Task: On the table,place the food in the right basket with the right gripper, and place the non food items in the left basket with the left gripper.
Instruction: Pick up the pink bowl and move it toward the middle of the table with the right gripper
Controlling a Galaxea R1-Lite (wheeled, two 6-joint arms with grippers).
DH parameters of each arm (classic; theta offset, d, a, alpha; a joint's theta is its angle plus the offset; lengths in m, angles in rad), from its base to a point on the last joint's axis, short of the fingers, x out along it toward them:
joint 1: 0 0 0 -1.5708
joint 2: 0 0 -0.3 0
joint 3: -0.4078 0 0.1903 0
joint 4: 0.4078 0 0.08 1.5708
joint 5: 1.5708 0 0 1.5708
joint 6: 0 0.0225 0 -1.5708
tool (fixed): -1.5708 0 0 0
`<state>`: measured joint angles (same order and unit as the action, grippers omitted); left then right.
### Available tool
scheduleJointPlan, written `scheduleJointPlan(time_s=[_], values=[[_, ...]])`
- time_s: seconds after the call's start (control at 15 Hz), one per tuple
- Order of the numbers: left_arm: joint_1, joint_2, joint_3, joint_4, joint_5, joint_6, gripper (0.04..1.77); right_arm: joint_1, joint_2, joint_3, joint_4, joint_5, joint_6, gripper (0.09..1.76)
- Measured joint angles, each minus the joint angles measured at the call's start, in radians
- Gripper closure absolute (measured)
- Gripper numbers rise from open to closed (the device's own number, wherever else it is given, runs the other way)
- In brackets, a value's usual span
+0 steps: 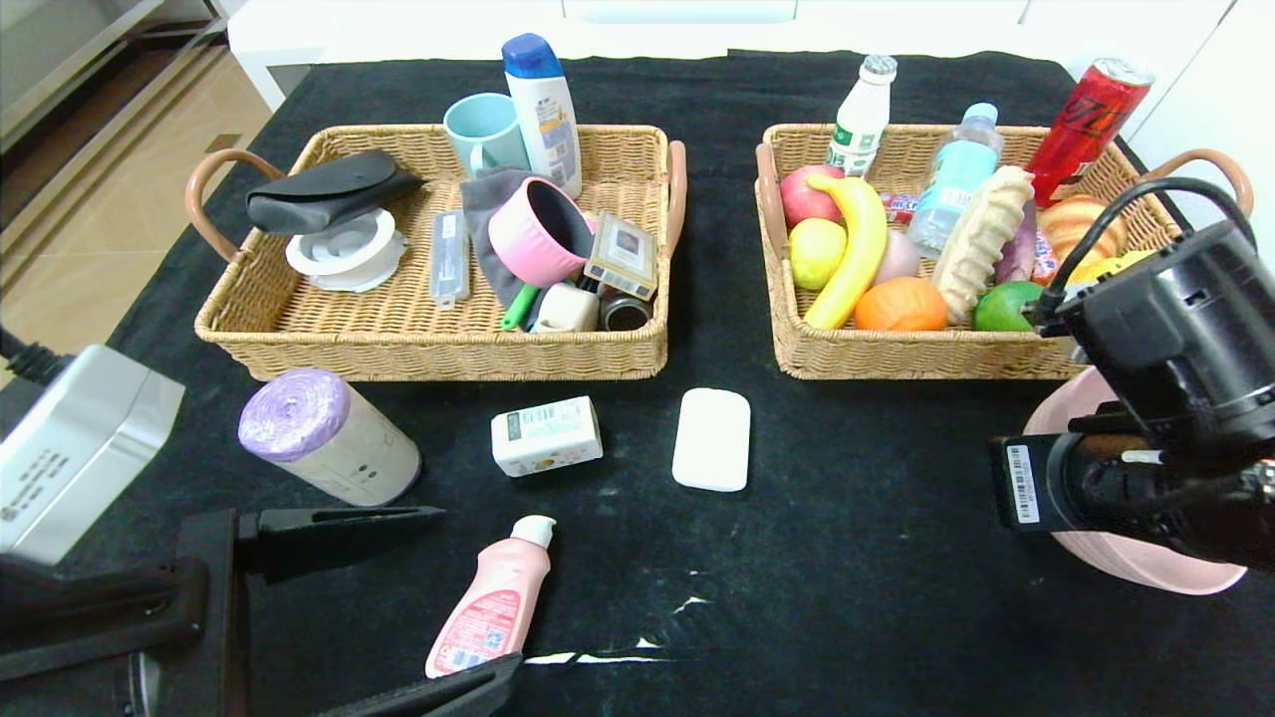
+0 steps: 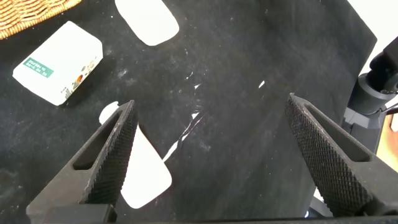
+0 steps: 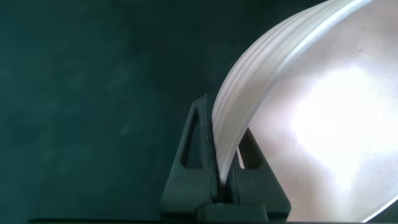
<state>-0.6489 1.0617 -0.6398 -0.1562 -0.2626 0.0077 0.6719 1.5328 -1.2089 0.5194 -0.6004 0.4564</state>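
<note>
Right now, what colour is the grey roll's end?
Purple, on the grey cylindrical roll; clearest in the head view.

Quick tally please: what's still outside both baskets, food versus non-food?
Food: 1 (white box)
Non-food: 4 (grey roll, white bar, pink bottle, pink bowl, its rim pinched in the shut right gripper)
Total: 5
The left gripper hangs open over the table by the bottle.

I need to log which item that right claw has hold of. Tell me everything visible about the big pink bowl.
The big pink bowl is pale pink, smooth like plastic, with a ribbed outer rim. It is held over the table at the robot's right, before the right basket, mostly hidden by the arm. The right gripper is shut on its rim.
</note>
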Motion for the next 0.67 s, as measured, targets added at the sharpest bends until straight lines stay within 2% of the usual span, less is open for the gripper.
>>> scheduleJointPlan(time_s=[0.13,0.33,0.67], values=[[0.000,-0.001,-0.001,-0.002,0.009,0.001,0.09,0.070,-0.013,-0.051,0.059,0.006,0.030,1.65],[0.000,-0.003,-0.003,-0.002,0.026,0.008,0.09,0.157,0.007,-0.110,0.067,0.088,0.087,1.65],[0.001,-0.020,-0.010,-0.003,0.065,0.020,0.09,0.285,0.108,-0.203,0.072,0.098,0.153,1.65]])
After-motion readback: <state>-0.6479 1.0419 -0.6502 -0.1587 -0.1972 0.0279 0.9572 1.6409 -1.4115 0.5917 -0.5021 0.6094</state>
